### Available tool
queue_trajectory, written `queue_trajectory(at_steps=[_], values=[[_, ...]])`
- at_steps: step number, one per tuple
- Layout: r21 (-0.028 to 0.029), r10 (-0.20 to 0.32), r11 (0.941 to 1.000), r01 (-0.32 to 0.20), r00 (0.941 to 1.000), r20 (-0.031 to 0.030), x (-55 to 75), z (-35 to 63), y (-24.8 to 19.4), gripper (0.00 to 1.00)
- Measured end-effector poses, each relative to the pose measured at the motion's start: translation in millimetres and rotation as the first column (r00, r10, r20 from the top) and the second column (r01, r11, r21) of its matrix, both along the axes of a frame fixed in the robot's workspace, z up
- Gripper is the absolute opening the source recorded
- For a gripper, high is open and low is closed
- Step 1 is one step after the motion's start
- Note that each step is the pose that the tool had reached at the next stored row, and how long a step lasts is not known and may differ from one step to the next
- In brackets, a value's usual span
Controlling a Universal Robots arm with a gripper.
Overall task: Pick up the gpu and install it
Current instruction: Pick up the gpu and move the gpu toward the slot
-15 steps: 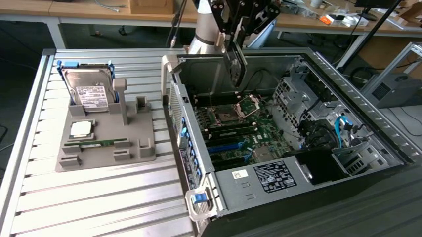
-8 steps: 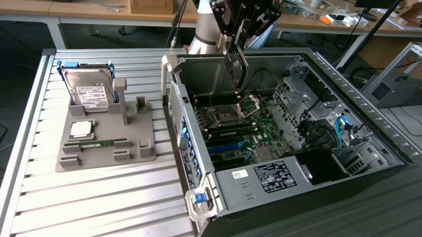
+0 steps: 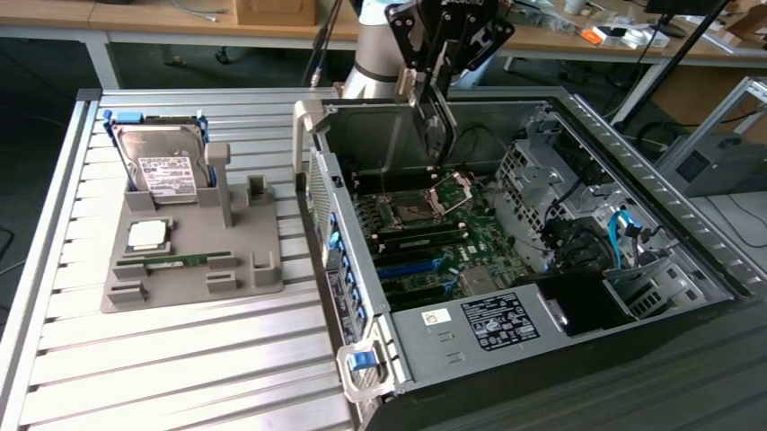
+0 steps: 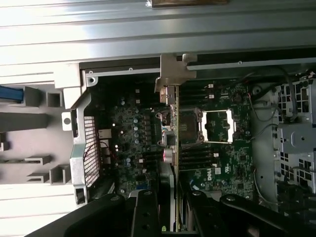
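**Exterior view: claw [image 3: 429, 81] grasps gpu [image 3: 436, 126] over open computer case [image 3: 527, 314]**

The claw is clenched on the upper edge of the gpu. The card hangs upright in the far part of the case, over the motherboard [image 3: 437, 238]. In the wrist view the card shows edge-on, with its silver bracket [image 4: 173, 74] at the case wall. To the left, a hard drive [image 3: 162, 166] stands in a gray holder [image 3: 240, 274] on the worktop [image 3: 180, 368].

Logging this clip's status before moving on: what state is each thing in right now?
claw: shut on the gpu
gpu: held on edge above the motherboard, not seated
computer case: lying flat, side open
hard drive: standing upright in the grey holder
memory stick: standing on its long edge in the holder
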State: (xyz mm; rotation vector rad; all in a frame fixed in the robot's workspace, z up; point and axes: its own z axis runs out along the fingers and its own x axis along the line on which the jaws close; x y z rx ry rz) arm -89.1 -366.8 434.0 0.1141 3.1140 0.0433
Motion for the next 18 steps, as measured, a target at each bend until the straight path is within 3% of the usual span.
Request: queue_trajectory(at_steps=[1,3,11,18], values=[[-0.0055,0.000,1.0000,0.000,1.0000,0.0000,0.5,-0.6,0.0,0.27],[-0.0078,0.000,1.0000,0.000,1.0000,0.0000,2.7,-2.8,-0.3,0.27],[-0.0079,0.000,1.0000,0.000,1.0000,0.0000,15.4,-15.9,-2.6,0.27],[-0.0079,0.000,1.0000,0.000,1.0000,0.0000,20.4,-19.9,-3.0,0.27]])
